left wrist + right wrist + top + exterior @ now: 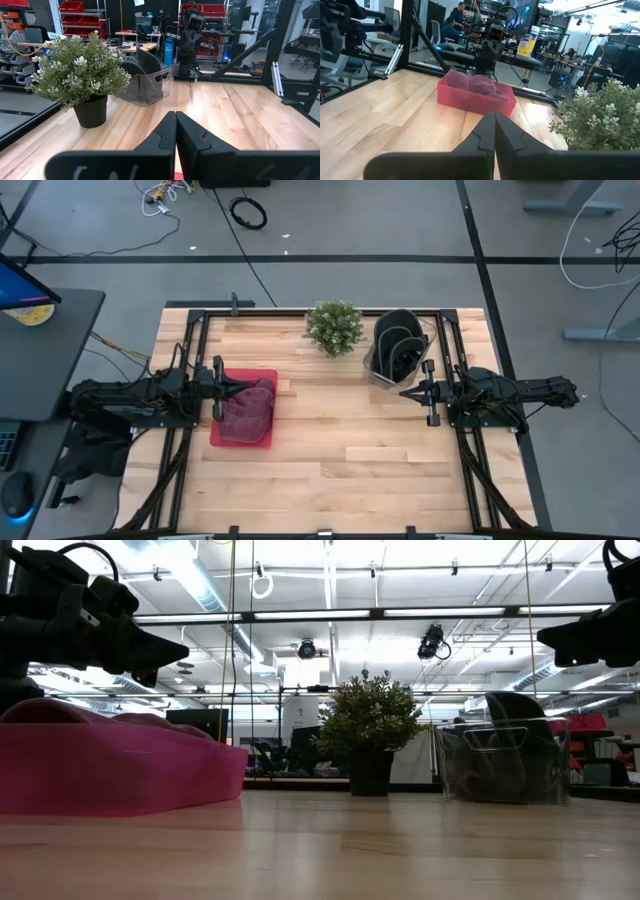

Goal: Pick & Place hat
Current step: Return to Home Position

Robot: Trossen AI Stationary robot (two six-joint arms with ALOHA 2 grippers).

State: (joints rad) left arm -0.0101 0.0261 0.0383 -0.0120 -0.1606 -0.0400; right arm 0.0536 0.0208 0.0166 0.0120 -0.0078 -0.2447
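Observation:
A maroon hat (pixel 246 408) lies in a pink-red tray (pixel 243 436) at the table's left; it also shows in the right wrist view (pixel 475 82) and in the low view (pixel 90 720). My left gripper (pixel 236 387) is shut and empty above the tray's far left part. My right gripper (pixel 404 392) is shut and empty at the table's right, next to a clear bin (pixel 398 348) that holds dark hats.
A small potted plant (pixel 334 327) stands at the table's far middle, left of the clear bin. Bare wooden table (pixel 340 450) lies between the two arms and toward the near edge. People show in the room beyond (pixel 455 17).

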